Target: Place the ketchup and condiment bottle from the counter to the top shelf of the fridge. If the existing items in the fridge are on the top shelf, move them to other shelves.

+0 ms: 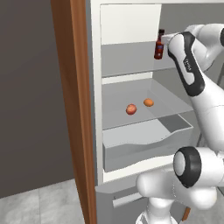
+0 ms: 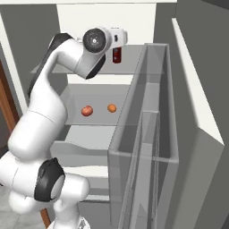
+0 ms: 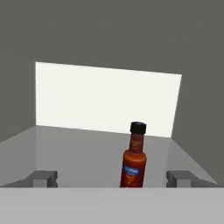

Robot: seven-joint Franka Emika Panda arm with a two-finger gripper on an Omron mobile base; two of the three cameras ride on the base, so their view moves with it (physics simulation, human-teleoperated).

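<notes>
Dark red-brown condiment bottle upright on top shelf, label unreadable; gripper spread wide, clasping nothing.

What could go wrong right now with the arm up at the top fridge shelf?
1. The open gripper straddles the upright condiment bottle on the top shelf; a sideways pull-out could tip it.
2. The bottle stands toward the shelf's right side in the hand view, so a nudge might push it against the wall.
3. The two fruits lie loose on the lower shelf and might roll.
</notes>
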